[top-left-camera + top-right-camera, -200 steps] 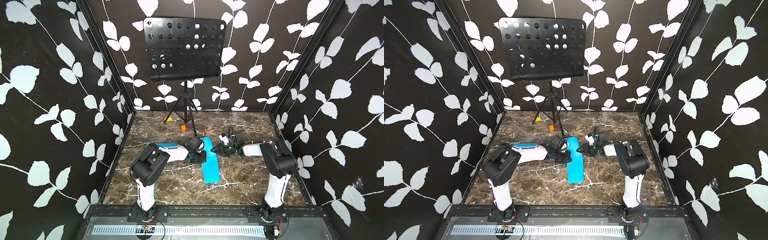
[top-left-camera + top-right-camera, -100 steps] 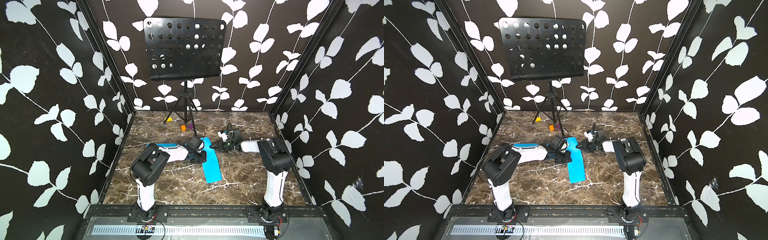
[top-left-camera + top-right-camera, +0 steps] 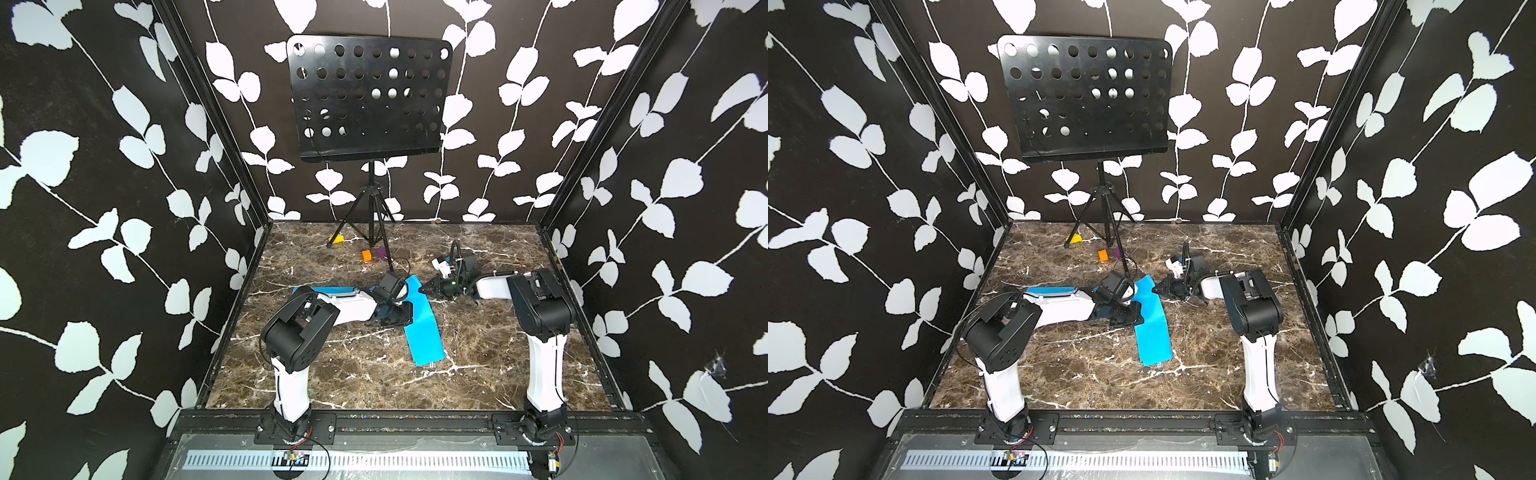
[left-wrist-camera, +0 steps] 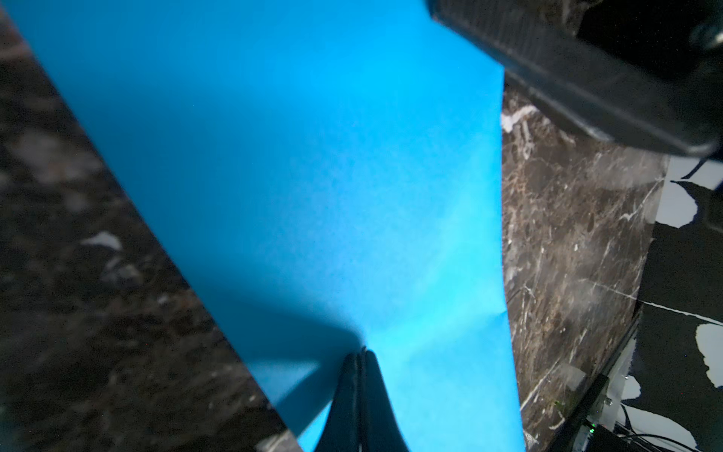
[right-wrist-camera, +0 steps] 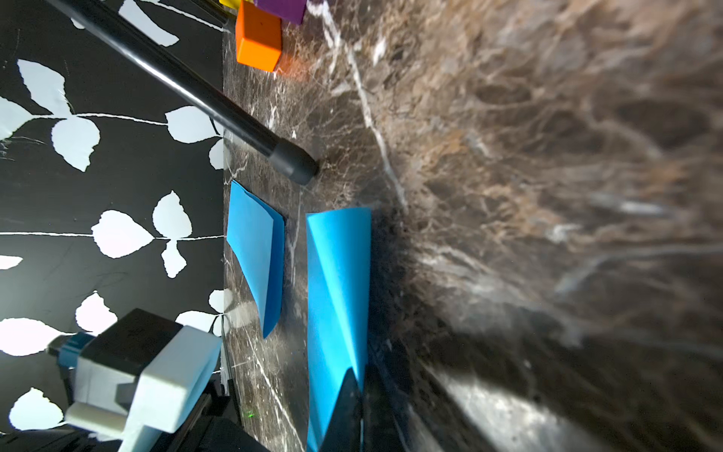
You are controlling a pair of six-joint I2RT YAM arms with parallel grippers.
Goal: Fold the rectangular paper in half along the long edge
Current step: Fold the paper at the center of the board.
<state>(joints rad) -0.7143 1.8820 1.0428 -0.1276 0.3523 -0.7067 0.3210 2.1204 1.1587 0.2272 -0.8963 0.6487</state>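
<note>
Apparently left claw closed atop paper; right claw closed at edge, grip obscured.

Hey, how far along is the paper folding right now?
Done, it seems: the blue paper lies on the marble table as a narrow strip that looks doubled. In hand: the left gripper, shut, presses its tips on the strip; the right gripper, also shut, sits at its far end. Left: flattening the crease, since that end gapes in the right wrist view.
</note>
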